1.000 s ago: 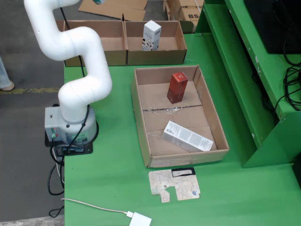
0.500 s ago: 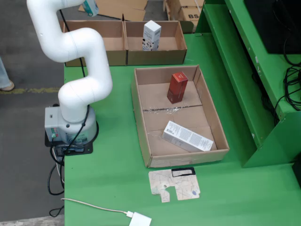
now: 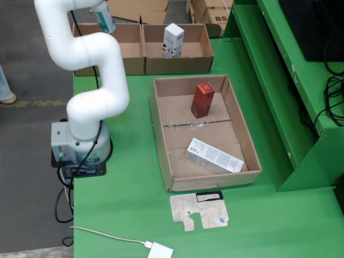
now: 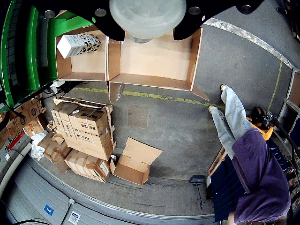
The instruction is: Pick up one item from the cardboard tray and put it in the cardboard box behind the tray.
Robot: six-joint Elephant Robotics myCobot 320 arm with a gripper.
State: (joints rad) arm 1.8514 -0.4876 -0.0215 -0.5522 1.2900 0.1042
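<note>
In the fixed view the white arm reaches to the top left, carrying a white and teal bottle [image 3: 103, 16] above the left back cardboard box [image 3: 129, 45]. The wrist view shows my gripper [image 4: 149, 28] with black parts flanking the bottle's round pale end [image 4: 147, 11], over that same box [image 4: 154, 61], whose floor is bare. The right back box [image 3: 191, 51] holds an upright cow-patterned carton [image 3: 173, 40], also visible as the carton [image 4: 77, 44]. The cardboard tray [image 3: 161, 129] holds an upright red box [image 3: 202, 99] and a white box [image 3: 213, 156] lying flat.
The arm's base [image 3: 80, 142] stands at the table's left edge. A cardboard scrap [image 3: 199, 210] and a white charger with cable [image 3: 160, 250] lie near the front. Green shelving [image 3: 290, 80] rises at the right. A person [image 4: 255, 168] and stacked cartons [image 4: 84, 136] are on the floor.
The bottle and the arm's end have come down into the picture from the top edge, toward the left back box. Tray contents have not moved.
</note>
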